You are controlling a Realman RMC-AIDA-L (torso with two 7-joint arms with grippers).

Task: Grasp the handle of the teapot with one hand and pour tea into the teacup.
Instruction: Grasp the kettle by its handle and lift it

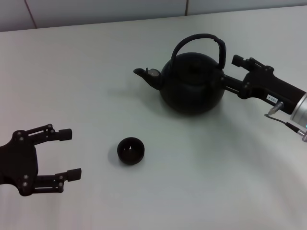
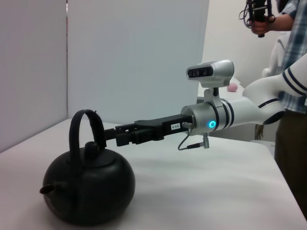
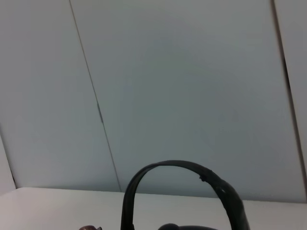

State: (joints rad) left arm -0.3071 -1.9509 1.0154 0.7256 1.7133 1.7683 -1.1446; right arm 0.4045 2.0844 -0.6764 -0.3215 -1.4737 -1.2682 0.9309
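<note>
Head view, teapot (image 1: 192, 84): upright toward the table's (image 1: 86, 72) far edge.
Teacup (image 1: 130, 150): nearer the front (well apart).
Right gripper (image 1: 229, 73): at the handle (image 1: 199, 40), fingers apart.
Left gripper (image 1: 70, 155): fingers apart, holding nothing.

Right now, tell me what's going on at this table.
The right end effector has reached in beside the teapot at the thick side of its arched handle, with its open fingers just short of it; it is not closed on the handle. The teapot sits on the table with its spout pointing toward the robot's left. The teacup stands apart, nearer the robot. The left end effector waits open at the near left edge, holding nothing.
</note>
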